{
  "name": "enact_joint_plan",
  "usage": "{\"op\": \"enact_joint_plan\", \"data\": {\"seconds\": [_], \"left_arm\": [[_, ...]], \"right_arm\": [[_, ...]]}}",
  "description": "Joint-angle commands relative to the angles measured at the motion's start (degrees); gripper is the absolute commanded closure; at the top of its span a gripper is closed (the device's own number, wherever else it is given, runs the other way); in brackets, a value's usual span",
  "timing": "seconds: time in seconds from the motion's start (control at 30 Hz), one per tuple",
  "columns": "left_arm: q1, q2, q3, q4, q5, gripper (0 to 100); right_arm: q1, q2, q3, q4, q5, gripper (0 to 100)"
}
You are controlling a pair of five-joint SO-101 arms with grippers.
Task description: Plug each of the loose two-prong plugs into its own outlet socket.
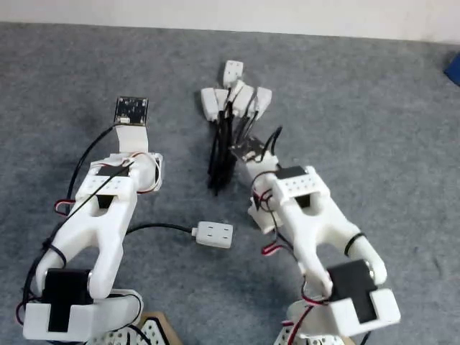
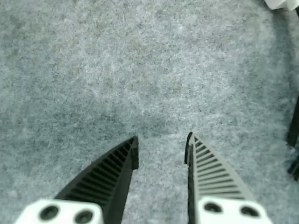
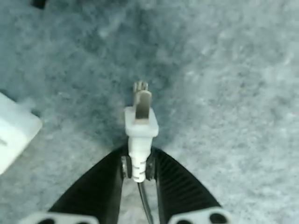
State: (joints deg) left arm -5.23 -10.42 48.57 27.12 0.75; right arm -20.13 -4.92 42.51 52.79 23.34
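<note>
My right gripper (image 3: 138,156) is shut on a white two-prong plug (image 3: 140,127), gripped at its strain relief, with the prongs pointing away over the grey carpet. A white outlet socket block (image 1: 214,233) lies between the two arms on a black cord; its corner (image 3: 14,135) appears beside the held plug. A bunch of loose white plugs (image 1: 233,97) with black cords (image 1: 221,154) lies at the far centre. My left gripper (image 2: 161,144) hangs open above bare carpet, nothing between its fingers. A plug (image 2: 280,3) and cords (image 2: 294,130) sit at that view's edge.
The table is covered in grey carpet (image 1: 359,129). A blue object (image 1: 454,68) pokes in at the far right edge. A brown piece (image 1: 154,327) lies by the left arm's base. The left arm (image 1: 100,215) and right arm (image 1: 309,208) flank the socket block.
</note>
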Motion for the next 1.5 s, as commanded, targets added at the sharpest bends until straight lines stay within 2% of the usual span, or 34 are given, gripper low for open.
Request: {"op": "enact_joint_plan", "data": {"seconds": [0.0,0.17,0.33,0.43,0.7,0.77,0.9,0.97,1.13,1.3,1.47], "left_arm": [[0.92,-1.89,-0.31,-0.70,0.09,82],[0.92,-1.89,-0.31,-0.70,0.09,82],[0.92,-1.89,-0.31,-0.70,0.09,82],[0.92,-1.89,-0.31,-0.70,0.09,82],[0.84,-1.89,-0.31,-0.70,0.09,82],[0.84,-1.89,-0.31,-0.70,0.09,82],[0.84,-1.89,-0.31,-0.70,0.09,82],[0.84,-1.89,-0.31,-0.70,0.09,82],[0.75,-1.89,-0.31,-0.70,0.09,82],[0.48,-1.89,-0.48,-0.70,0.00,82],[0.48,-2.51,-1.45,-0.70,-6.15,82]], "right_arm": [[-1.36,-4.70,1.80,-1.01,-0.35,89.6],[-1.10,-6.46,2.86,-0.75,-0.35,77.9],[-1.10,-6.73,2.86,0.22,0.00,77.5],[-1.27,-6.29,2.86,0.92,4.40,77.5],[-1.36,-6.11,2.95,0.57,4.48,77.6],[-1.45,-6.11,2.95,0.57,4.48,80.8],[-2.86,-6.29,2.95,0.92,4.48,99.1],[-3.47,-6.55,2.95,1.36,4.66,97.9],[-5.23,-6.81,1.54,7.78,4.84,99.2],[-5.49,-6.81,-8.13,20.00,4.40,99.2],[-5.49,-6.81,-22.81,31.25,0.62,99.2]]}}
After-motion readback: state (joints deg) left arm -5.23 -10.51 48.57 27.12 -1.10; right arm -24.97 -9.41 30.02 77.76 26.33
